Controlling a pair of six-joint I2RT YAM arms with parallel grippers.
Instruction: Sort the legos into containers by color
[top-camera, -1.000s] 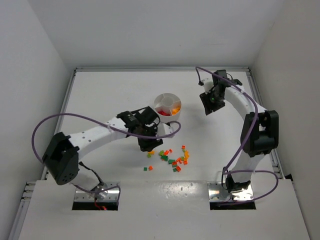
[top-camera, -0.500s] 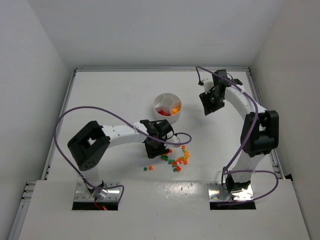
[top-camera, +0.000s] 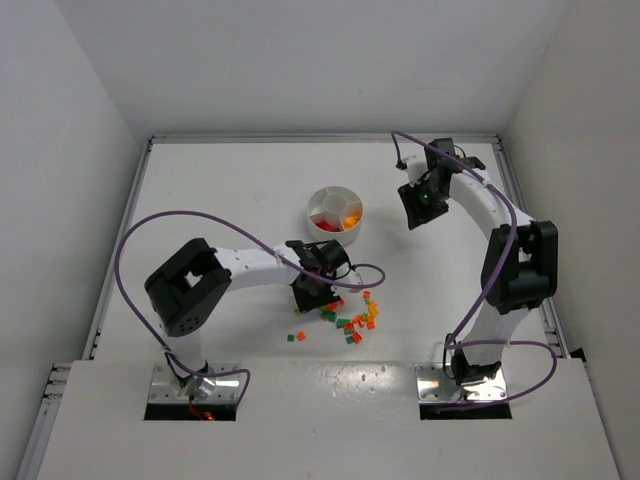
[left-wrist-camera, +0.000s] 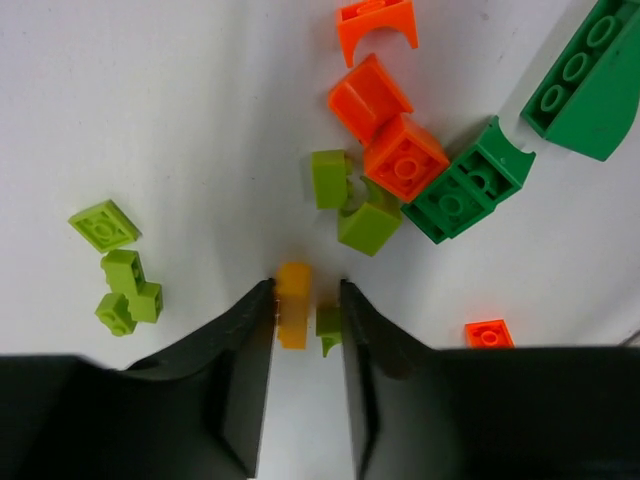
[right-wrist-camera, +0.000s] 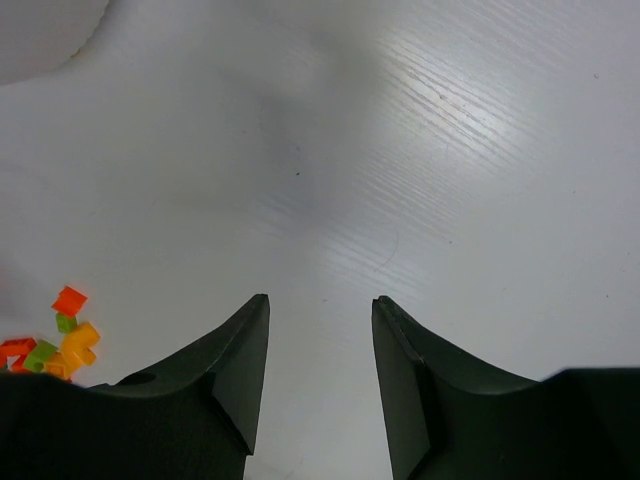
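Legos (top-camera: 352, 318) lie loose on the table (top-camera: 220, 190) near the dish (top-camera: 333, 233). The left gripper (left-wrist-camera: 306, 288) is narrow around a yellow brick (left-wrist-camera: 293, 312) and a green brick (left-wrist-camera: 327, 320); I cannot tell if it pinches them. The right gripper (right-wrist-camera: 320, 300) hangs open.

Red, orange, yellow and green legos (top-camera: 345, 322) are seen on the white table (top-camera: 220, 200). Red and orange are seen inside the white dish (top-camera: 334, 237) at twelve o'clock.
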